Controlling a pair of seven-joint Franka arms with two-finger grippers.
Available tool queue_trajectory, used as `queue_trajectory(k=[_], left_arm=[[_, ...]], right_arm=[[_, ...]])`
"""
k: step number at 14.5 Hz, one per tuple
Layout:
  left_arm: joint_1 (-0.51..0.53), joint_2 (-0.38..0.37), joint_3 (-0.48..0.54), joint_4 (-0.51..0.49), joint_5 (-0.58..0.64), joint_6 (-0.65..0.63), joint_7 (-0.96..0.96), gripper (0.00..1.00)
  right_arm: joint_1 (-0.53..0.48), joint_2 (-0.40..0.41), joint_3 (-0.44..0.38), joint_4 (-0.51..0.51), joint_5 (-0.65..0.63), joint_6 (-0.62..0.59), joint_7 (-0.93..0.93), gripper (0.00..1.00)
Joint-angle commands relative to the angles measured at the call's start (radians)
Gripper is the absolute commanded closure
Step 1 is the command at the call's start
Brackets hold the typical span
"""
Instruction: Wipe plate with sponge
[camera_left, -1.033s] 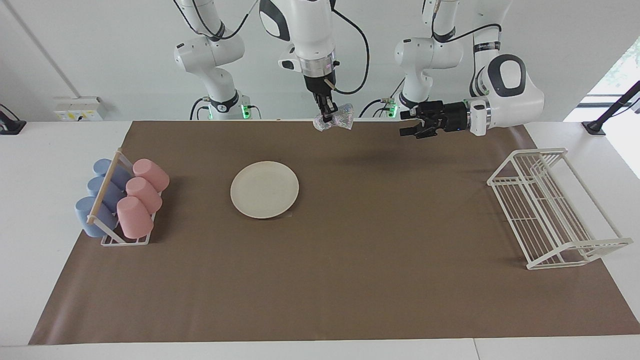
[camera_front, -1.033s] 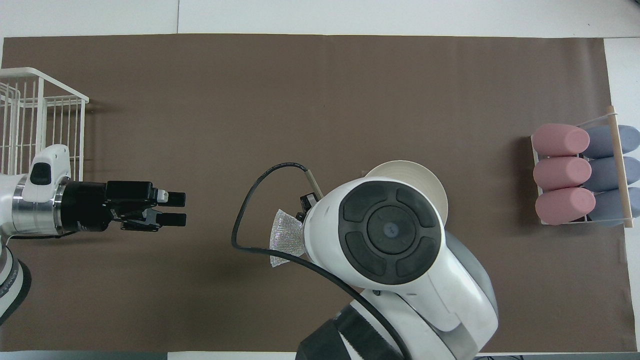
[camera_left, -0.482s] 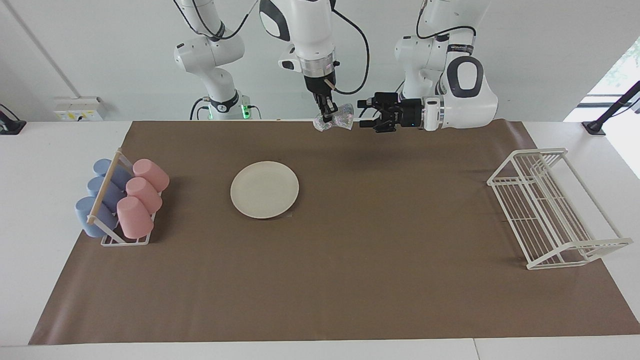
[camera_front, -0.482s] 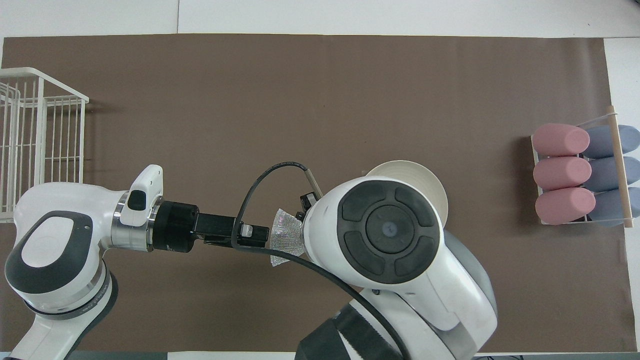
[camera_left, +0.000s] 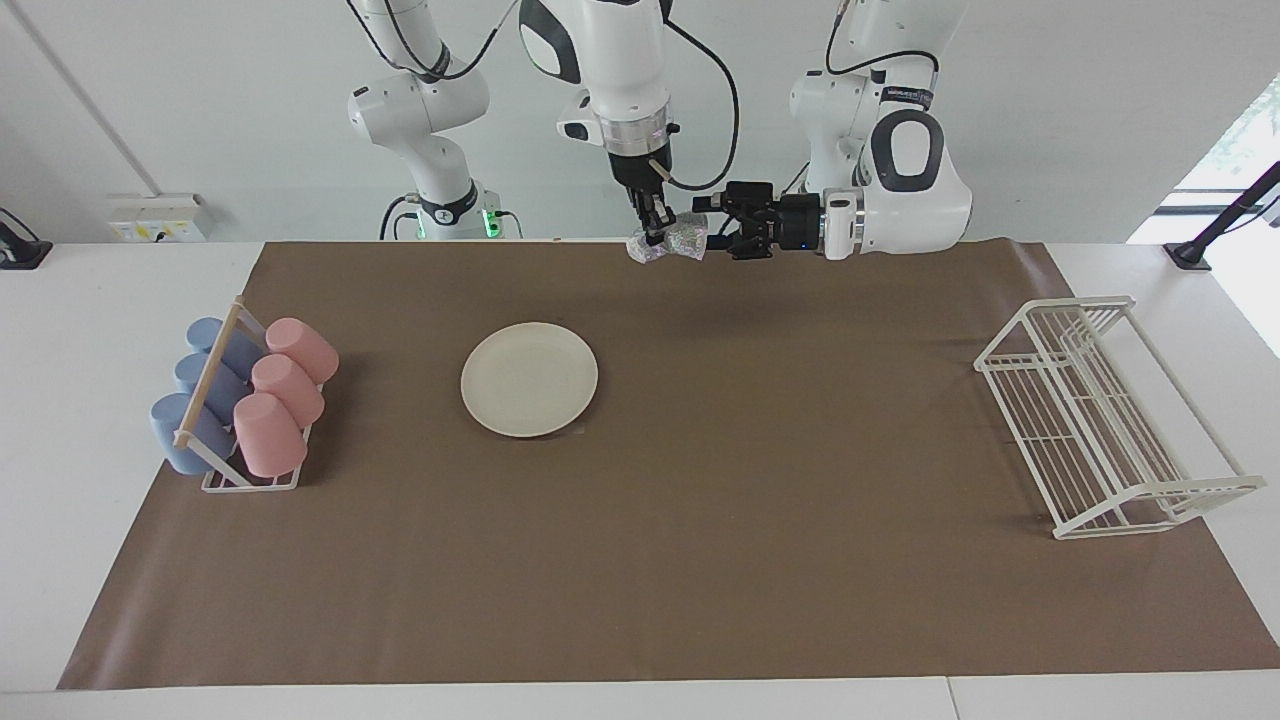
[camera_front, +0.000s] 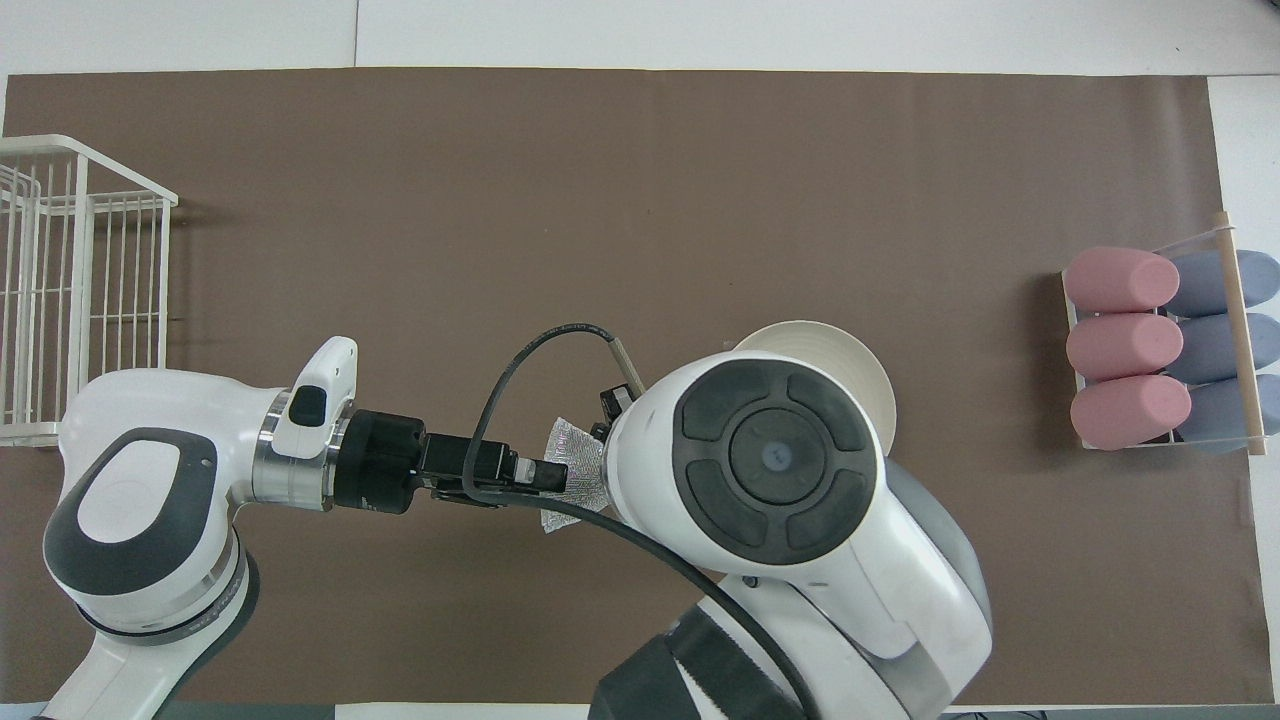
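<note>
Facing view: the right gripper hangs above the table's robot-side edge, clamped on the sponge. The left gripper reaches sideways, its fingers either side of the sponge's end; whether they pinch it I cannot tell. The plate lies mid-table, toward the right arm's end.

Overhead view: the left gripper meets the sponge; the right arm half covers the plate.
</note>
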Motion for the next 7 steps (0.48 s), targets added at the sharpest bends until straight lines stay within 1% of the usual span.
queue_trajectory(k=[1, 2, 3, 4, 5, 6, 7], left_arm=[[-0.037, -0.030, 0.011, -0.020, -0.017, 0.037, -0.035, 0.14], [-0.037, -0.028, 0.011, -0.022, -0.017, 0.040, -0.036, 0.23], [-0.039, -0.030, 0.011, -0.020, -0.017, 0.040, -0.036, 0.45], [-0.039, -0.033, 0.009, -0.020, -0.017, 0.040, -0.051, 0.68], [-0.042, -0.047, -0.006, -0.020, -0.017, 0.051, -0.083, 0.94], [-0.045, -0.058, -0.023, -0.020, -0.017, 0.081, -0.120, 1.00], [-0.045, -0.070, -0.026, -0.020, -0.017, 0.101, -0.152, 1.00]], right_arm=[[0.002, 0.011, 0.003, 0.015, -0.022, -0.002, 0.013, 1.00], [0.002, 0.011, 0.003, 0.014, -0.022, -0.002, 0.013, 1.00], [0.002, 0.011, 0.003, 0.014, -0.022, -0.002, 0.013, 1.00], [0.002, 0.011, 0.003, 0.014, -0.022, -0.002, 0.013, 1.00], [0.002, 0.011, 0.003, 0.014, -0.022, -0.002, 0.013, 1.00], [0.002, 0.011, 0.003, 0.014, -0.022, -0.002, 0.013, 1.00], [0.002, 0.011, 0.003, 0.014, -0.022, -0.002, 0.013, 1.00]])
